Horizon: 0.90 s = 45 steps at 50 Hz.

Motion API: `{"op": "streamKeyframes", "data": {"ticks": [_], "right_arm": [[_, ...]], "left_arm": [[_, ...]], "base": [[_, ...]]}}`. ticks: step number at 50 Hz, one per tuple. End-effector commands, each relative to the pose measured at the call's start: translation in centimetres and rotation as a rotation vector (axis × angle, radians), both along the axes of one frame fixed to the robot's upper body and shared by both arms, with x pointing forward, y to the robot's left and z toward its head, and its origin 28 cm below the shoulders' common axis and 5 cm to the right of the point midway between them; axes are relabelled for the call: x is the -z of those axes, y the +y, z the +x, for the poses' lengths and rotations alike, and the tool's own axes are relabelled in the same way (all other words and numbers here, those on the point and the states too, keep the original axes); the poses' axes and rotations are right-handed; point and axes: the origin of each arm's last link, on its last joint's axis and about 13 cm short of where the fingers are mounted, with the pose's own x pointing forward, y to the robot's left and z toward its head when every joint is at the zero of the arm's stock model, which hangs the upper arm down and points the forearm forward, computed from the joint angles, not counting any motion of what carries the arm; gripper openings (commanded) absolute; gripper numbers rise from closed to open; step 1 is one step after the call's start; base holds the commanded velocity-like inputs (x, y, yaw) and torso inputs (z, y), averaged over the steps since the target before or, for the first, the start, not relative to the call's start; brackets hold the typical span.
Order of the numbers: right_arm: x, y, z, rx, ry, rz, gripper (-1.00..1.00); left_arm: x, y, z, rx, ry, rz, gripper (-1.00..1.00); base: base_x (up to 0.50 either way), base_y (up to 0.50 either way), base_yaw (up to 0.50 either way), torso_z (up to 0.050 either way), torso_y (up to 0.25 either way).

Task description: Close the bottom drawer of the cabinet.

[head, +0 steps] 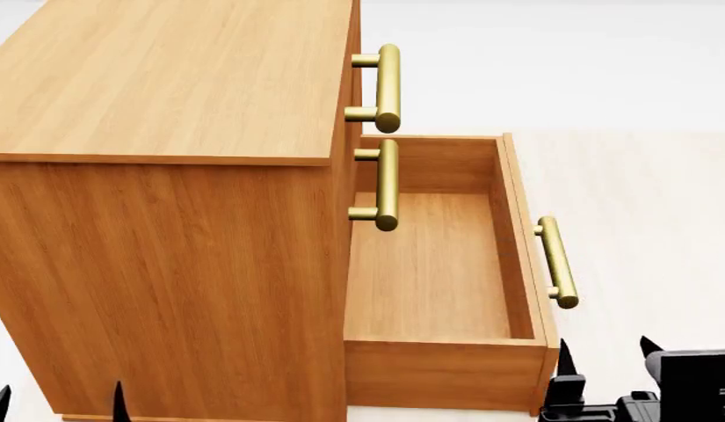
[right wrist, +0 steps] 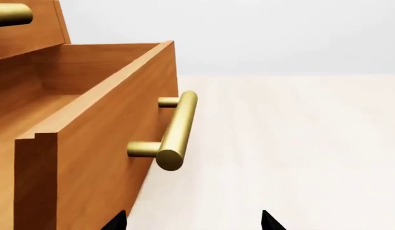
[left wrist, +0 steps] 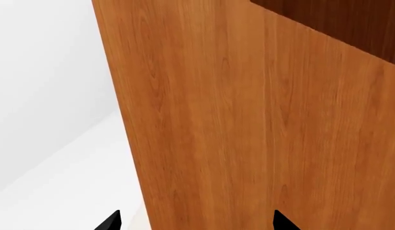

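Orange-brown wood fills most of what I see. From my head camera, the cabinet [head: 163, 220] stands on a pale floor [head: 643, 202], its flat top and one plain side turned toward me. No desk appears in any of the three pictures, so I place things by the cabinet itself.

Its bottom drawer [head: 438, 352] is pulled far out from the front, an open wooden tray whose bare inside shows. A brass bar handle [head: 557, 262] sits on the drawer's front panel, facing away from the cabinet body. Above it, two upper drawers sit closed, each with its own brass handle: the top handle [head: 387, 87] and the middle handle [head: 386, 185], which overhangs the open tray.

My right fingers [right wrist: 192, 221] are apart, only their two dark tips showing at the edge of the right wrist picture. They hold nothing. They hang beside the drawer's near corner, on the handle side, with the drawer handle [right wrist: 175, 132] ahead of them and not touched. In the head view the right gripper [head: 606, 360] shows as dark parts just beside the drawer's front corner.

My left fingers [left wrist: 194, 221] are also apart and hold nothing. Their tips face the cabinet's plain side panel [left wrist: 261, 120], close to it; I cannot tell whether they touch.
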Motion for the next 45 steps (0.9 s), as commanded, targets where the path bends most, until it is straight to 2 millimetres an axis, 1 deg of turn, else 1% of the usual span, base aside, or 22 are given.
{"op": "streamKeyframes", "data": {"ticks": [1,11,16,24,33,45], "right_arm": [[1.3,1.2,-0.6,-0.053,0.018,0.027,1.0],[1.7,1.4,-1.0,-0.058,0.028,0.043,1.0],[2.0,1.8,-1.0,-0.07,0.029,0.049,1.0],[2.0,2.3,-0.8,-0.089,0.029,0.052,1.0],[2.1,3.4,-0.5,-0.131,0.033,0.047,1.0],[1.7,3.7,0.0,-0.139,0.02,0.057,1.0]], "left_arm": [[-0.4,-0.4,-0.3,0.046,-0.042,-0.039,1.0],[-0.3,-0.4,-0.3,0.047,-0.044,-0.037,1.0],[-0.4,-0.5,-0.3,0.048,-0.045,-0.037,1.0],[-0.2,-0.4,-0.3,0.047,-0.042,-0.037,1.0],[-0.3,-0.4,-0.4,0.046,-0.043,-0.038,1.0],[0.0,-0.5,-0.5,0.051,-0.038,-0.037,1.0]], "base": [[0.0,0.0,0.0,0.0,0.0],[0.0,0.0,0.0,0.0,0.0],[0.0,0.0,0.0,0.0,0.0],[0.0,0.0,0.0,0.0,0.0],[0.0,0.0,0.0,0.0,0.0],[0.0,0.0,0.0,0.0,0.0]]}}
